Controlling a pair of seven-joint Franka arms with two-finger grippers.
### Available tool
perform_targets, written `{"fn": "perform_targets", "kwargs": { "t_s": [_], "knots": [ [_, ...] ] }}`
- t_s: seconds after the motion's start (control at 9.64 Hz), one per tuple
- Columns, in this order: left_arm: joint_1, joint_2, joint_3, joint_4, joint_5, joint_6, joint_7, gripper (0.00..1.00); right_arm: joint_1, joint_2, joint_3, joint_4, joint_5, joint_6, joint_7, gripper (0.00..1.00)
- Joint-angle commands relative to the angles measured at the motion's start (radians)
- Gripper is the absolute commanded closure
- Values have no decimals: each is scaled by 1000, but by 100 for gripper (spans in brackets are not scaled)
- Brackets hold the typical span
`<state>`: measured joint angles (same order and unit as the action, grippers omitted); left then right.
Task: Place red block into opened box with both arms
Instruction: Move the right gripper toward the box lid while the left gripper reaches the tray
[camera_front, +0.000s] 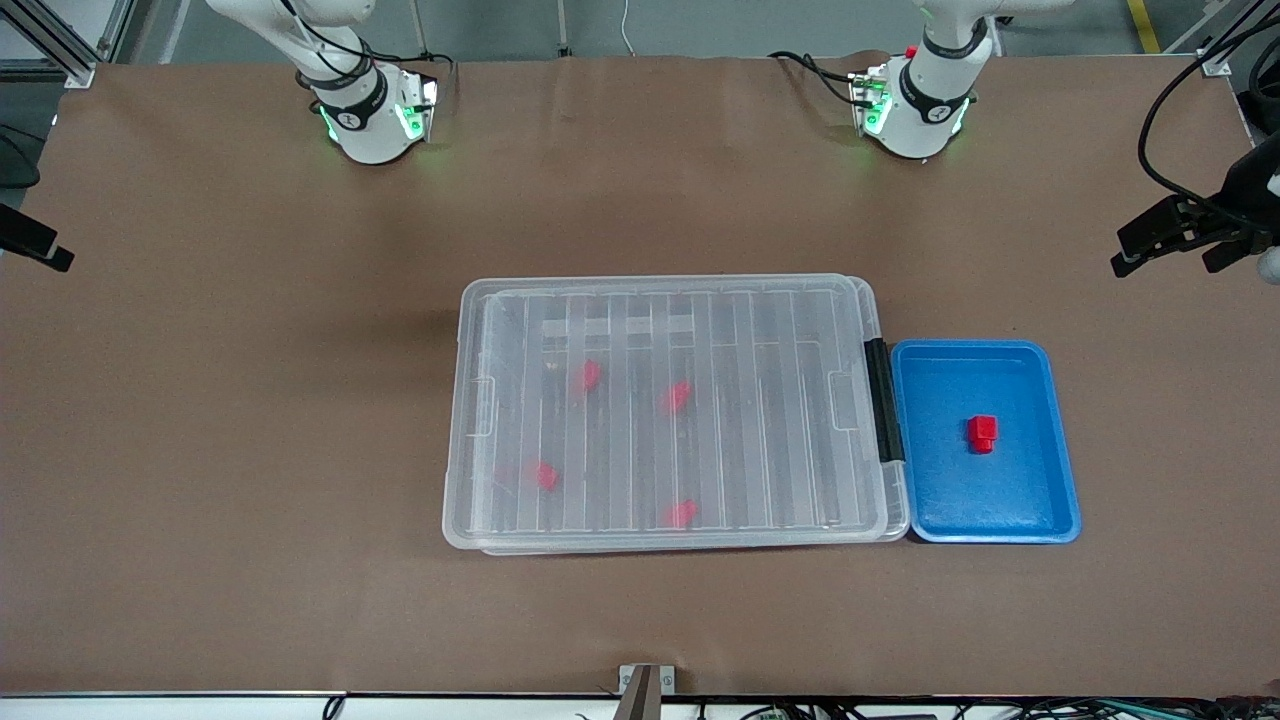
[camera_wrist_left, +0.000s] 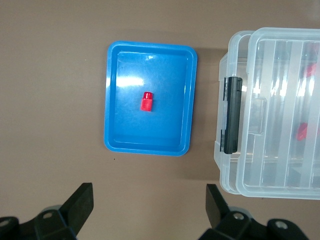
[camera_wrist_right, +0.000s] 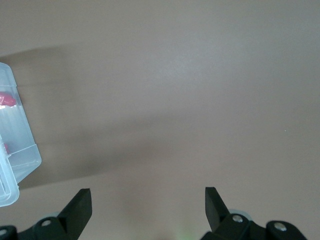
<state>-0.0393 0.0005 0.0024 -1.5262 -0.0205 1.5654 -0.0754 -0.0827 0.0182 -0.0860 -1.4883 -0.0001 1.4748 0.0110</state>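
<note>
The red block (camera_front: 982, 432) (camera_wrist_left: 147, 101) lies alone in a blue tray (camera_front: 1060, 440) (camera_wrist_left: 112, 100). The box (camera_front: 470, 420) (camera_wrist_left: 272, 187) sits beside the tray at mid-table, its ribbed clear lid down and a black clip (camera_front: 884, 400) (camera_wrist_left: 231, 115) on the short end next to the tray. Several other red blocks show through the lid. High over bare table between the tray and its base, my left gripper (camera_wrist_left: 150, 192) is open and empty. My right gripper (camera_wrist_right: 148, 195) is open and empty over bare table, with a corner of the box (camera_wrist_right: 15, 165) at the edge of its view.
Brown covering (camera_front: 250, 450) spans the table. The right arm's base (camera_front: 365, 110) and the left arm's base (camera_front: 915, 105) stand at the edge farthest from the front camera. My black grippers (camera_front: 1190, 225) (camera_front: 35, 248) jut in at both ends.
</note>
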Motion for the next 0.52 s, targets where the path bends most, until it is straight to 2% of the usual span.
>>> {"fn": "perform_targets", "kwargs": {
  "t_s": [0.0, 0.42],
  "knots": [
    [2, 6, -2, -28, -4, -7, 12, 1, 0, -27, 0, -27, -6, 1, -8, 0],
    [1, 30, -2, 23, -4, -7, -14, 1, 17, -23, 5, -24, -1, -13, -8, 0]
  ]
}}
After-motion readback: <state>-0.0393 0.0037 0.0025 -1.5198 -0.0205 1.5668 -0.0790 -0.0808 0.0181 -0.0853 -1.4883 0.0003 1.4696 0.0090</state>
